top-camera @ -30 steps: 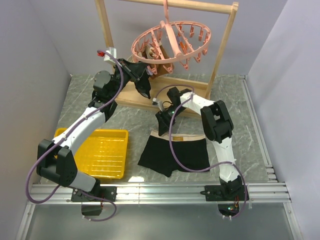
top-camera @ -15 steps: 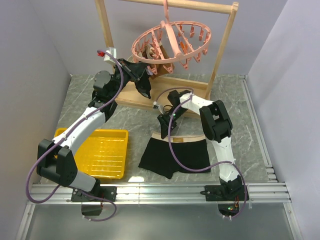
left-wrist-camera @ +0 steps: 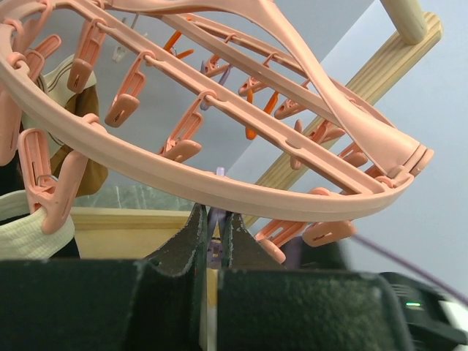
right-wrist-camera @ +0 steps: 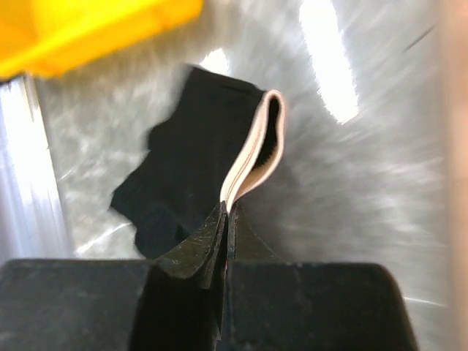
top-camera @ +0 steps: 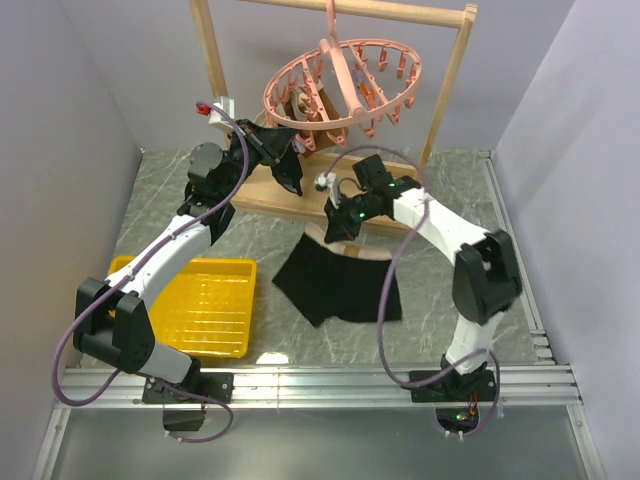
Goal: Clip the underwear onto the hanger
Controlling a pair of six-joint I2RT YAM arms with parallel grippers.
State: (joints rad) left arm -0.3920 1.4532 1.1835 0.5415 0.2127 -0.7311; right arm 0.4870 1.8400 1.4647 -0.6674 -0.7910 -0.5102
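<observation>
Now R tool has swung up w/ the underwear, clamped tight on the tan waistband. Legs seem to trail on the counter at 6 o'clock. At 12 the hanger waits. L tool is pinched near-closed under its rim, can't tell on what.

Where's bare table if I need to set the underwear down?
Bare table between the underwear and the right arm; more behind the yellow tray, by the left wall. Crowded under the hanger, around the wooden rack's base.
</observation>
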